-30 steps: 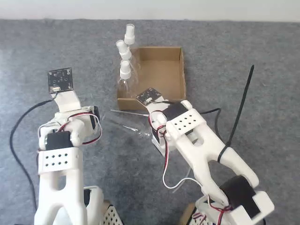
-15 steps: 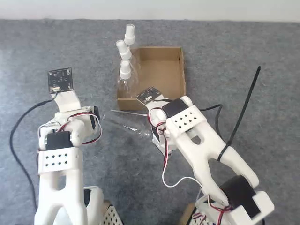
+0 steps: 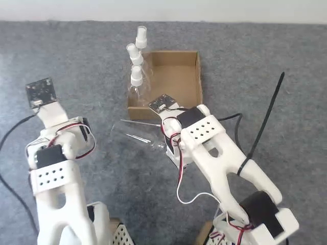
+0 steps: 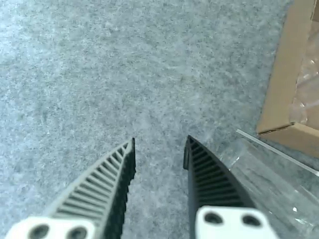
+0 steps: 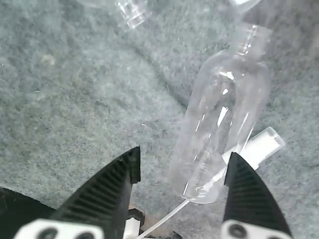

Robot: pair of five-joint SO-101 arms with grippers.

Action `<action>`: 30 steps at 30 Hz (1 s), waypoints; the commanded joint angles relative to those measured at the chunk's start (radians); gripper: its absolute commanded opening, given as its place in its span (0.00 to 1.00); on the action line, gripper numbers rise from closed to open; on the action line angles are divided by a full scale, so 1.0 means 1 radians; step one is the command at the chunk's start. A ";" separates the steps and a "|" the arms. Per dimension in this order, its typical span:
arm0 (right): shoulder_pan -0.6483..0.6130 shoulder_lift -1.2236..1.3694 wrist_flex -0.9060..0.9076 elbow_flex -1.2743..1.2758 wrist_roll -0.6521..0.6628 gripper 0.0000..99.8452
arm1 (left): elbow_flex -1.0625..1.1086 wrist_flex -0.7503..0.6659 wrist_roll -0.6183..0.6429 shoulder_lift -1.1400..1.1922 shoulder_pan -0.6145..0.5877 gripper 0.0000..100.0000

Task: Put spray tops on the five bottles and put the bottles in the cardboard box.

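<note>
The left gripper [image 4: 159,141] is parted narrowly, the right gripper [image 5: 184,155] widely; nothing is gripped. A clear bottle [image 3: 134,133] is laid on grey carpet [image 3: 76,51] below the cardboard box [image 3: 176,81], upper centre.

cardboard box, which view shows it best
The high view: the whole cardboard box shows from above, with all four walls and its floor. The left wrist view catches one corner of it.

The open cardboard box [image 3: 176,76] sits on the table. Three clear capped bottles [image 3: 138,95] with white spray tops [image 3: 137,76] stand at its left wall. An uncapped bottle [image 5: 224,124] lies flat, with a loose top [image 5: 261,144] just beside it.
</note>
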 commanded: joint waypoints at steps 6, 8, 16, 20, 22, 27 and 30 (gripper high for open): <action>0.082 -0.004 -0.090 -0.068 0.002 0.19 | -0.030 -0.026 0.012 -0.005 -0.006 0.15; 0.108 -0.004 -0.102 -0.063 0.002 0.19 | -0.028 -0.026 0.012 -0.005 -0.006 0.15; 0.117 0.097 -0.196 -0.048 0.002 0.20 | -0.028 -0.026 0.011 -0.005 -0.008 0.15; 0.117 0.191 -0.199 -0.112 0.002 0.20 | -0.028 -0.026 0.009 -0.005 -0.008 0.15; 0.122 0.226 -0.200 -0.138 0.002 0.20 | -0.028 -0.026 0.009 -0.005 -0.008 0.15; 0.122 0.275 -0.216 -0.160 0.002 0.20 | -0.028 -0.026 0.008 -0.003 -0.008 0.15; 0.122 0.283 -0.223 -0.158 0.002 0.20 | -0.027 -0.026 0.006 -0.003 -0.008 0.15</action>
